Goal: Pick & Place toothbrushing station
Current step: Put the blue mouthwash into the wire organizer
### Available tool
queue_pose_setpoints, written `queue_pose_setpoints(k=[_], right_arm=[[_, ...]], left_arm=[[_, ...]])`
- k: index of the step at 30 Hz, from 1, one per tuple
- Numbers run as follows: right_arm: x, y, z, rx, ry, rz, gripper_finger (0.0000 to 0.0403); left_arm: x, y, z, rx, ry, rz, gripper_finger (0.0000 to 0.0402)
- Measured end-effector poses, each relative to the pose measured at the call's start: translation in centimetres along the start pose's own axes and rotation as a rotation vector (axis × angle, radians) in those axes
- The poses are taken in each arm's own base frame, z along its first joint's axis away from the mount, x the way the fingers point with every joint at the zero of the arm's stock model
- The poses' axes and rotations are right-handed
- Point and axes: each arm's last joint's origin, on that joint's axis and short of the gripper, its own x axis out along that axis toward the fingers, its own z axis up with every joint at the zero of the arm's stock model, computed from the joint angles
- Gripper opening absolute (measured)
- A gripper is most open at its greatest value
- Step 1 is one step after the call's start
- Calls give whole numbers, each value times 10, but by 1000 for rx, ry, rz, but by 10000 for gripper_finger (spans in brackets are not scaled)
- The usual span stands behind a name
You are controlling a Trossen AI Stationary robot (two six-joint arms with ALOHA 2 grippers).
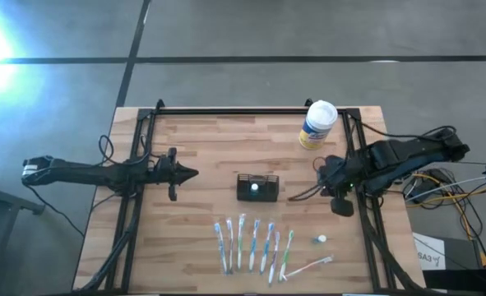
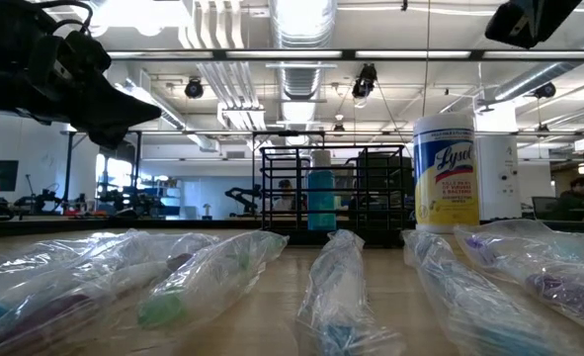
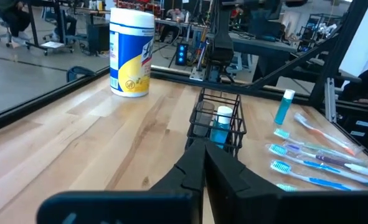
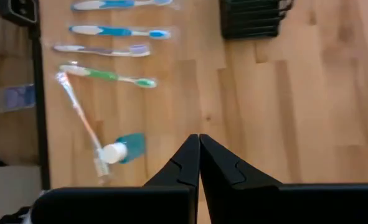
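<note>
The small black wire box-shaped toothbrush holder (image 1: 257,187) stood mid-table, untouched. The left gripper (image 1: 192,173) and right gripper (image 1: 320,167) flanked it, both closed and empty.

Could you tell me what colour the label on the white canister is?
The canister label is yellow and blue, clearest in the left wrist view.

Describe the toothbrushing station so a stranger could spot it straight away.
Start at the wooden table and look to its middle, just above the row of wrapped toothbrushes. The toothbrushing station is the small black wire box there, holding a blue tube with a white cap. The white canister stands taller, near the far edge.
</note>
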Motion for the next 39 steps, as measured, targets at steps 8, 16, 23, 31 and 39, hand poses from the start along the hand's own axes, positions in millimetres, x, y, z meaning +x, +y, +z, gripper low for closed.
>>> queue_pose_setpoints(k=[8, 16, 23, 31, 39], right_arm=[[19, 40, -12, 38, 3, -30, 8], [42, 81, -26, 24, 35, 24, 23], [68, 99, -32, -2, 105, -23, 101], [91, 105, -33, -71, 165, -78, 185], [102, 107, -33, -13, 192, -111, 208]], left_arm=[[0, 0, 0, 1, 3, -2, 9], [0, 1, -6, -23, 66, 7, 20], [0, 1, -7, -22, 74, 7, 14], [0, 1, -7, -21, 73, 7, 12], [0, 1, -7, -29, 73, 7, 17]])
